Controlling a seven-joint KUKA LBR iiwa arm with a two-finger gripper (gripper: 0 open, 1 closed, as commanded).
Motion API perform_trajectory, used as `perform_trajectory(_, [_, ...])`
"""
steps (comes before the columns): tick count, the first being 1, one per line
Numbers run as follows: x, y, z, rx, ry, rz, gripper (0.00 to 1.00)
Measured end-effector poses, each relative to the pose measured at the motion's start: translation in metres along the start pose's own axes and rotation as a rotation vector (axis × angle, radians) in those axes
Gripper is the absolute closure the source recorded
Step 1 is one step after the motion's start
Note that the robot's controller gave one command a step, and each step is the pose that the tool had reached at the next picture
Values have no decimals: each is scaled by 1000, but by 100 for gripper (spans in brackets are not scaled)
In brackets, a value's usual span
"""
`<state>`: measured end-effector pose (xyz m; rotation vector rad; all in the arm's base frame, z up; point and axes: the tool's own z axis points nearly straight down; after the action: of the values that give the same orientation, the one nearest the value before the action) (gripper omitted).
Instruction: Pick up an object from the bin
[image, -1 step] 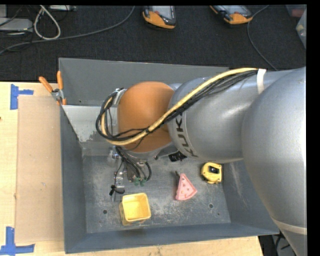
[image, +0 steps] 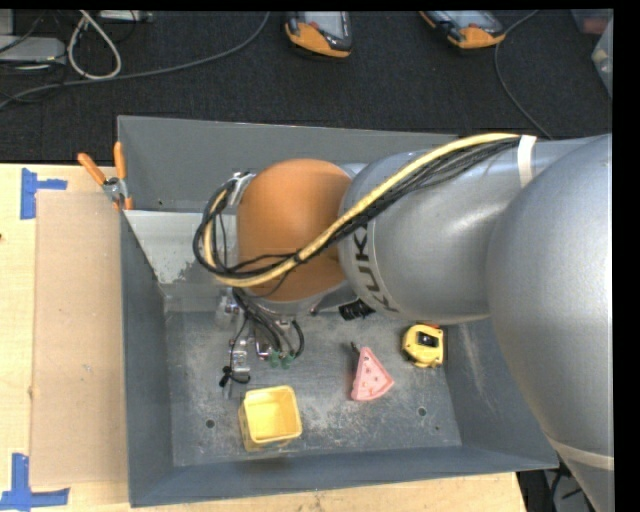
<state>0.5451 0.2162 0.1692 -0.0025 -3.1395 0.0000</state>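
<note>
Pincer (image: 240, 362) of mine hangs just beside a yellow square dish (image: 270, 416) near the bin's (image: 146, 380) lower edge; how open, I cannot tell.

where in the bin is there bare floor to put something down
Bare floor: left of the yellow tray, along the bin's left wall; also right of the pink wedge, below the yellow tape measure. Crowded around the gripper.

Dark capitals "KUK" run down the grey casing of the robot arm (image: 450, 250), just right of the orange cover (image: 290, 225); the rest of the word curves out of sight. The label on the yellow tape measure (image: 423, 345), lower right of that cover, is too small to read.
</note>
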Motion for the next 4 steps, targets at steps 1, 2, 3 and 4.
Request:
perform_trajectory(1, [32,5,31,2,7,-11,0])
perform_trajectory(2, [23,-22,42,0,0,5,0])
perform_trajectory(3, [28,-13,-29,0,5,-193,0])
perform_trajectory(4, [33,-95,6,3,10,-112,0])
